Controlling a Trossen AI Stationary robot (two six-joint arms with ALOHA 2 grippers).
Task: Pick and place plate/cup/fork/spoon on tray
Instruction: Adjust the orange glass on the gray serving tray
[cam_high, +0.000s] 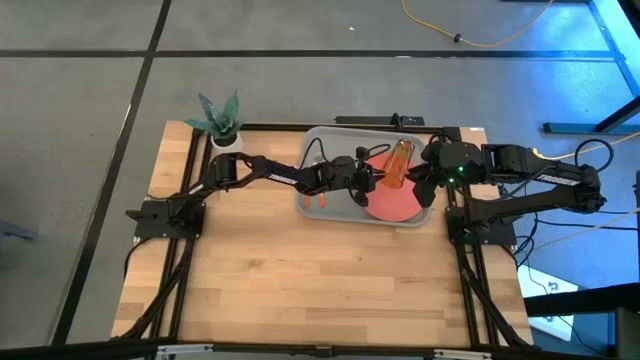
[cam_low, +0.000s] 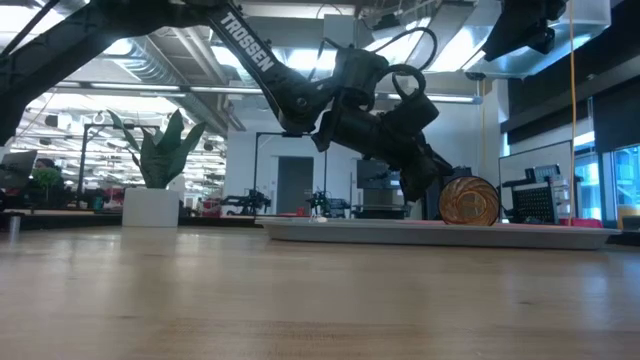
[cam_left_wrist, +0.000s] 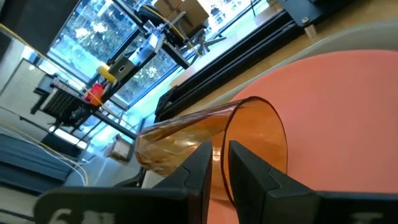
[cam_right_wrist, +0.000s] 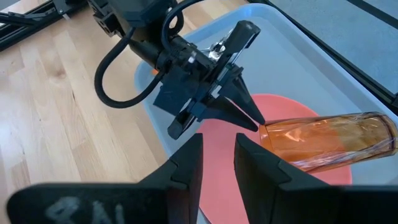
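The grey tray (cam_high: 330, 140) lies at the table's far middle. The coral plate (cam_high: 398, 205) lies flat in its right part. The amber cup (cam_high: 399, 163) lies on its side, mouth over the plate and closed end toward the tray's far rim. My left gripper (cam_high: 381, 180) reaches in from the left and is shut on the cup's mouth. My right gripper (cam_right_wrist: 219, 155) hovers over the plate's right side, empty, its fingers a narrow gap apart. Two thin orange handles (cam_high: 316, 201) lie in the tray's left part; which is fork and which spoon I cannot tell. My left gripper pinches the cup's wall at the rim (cam_left_wrist: 227, 148), one finger inside the mouth (cam_left_wrist: 249, 163) and one outside (cam_left_wrist: 198, 163). The fingers come slanting down from the table's left and meet at the rim (cam_right_wrist: 261, 129). The cup lies on its side over the plate (cam_left_wrist: 348, 112).
A white pot with a green plant (cam_high: 225, 128) stands at the table's far left corner. The two grippers are close together over the tray's right part. Bare wooden table (cam_high: 320, 290) spreads toward the near edge.
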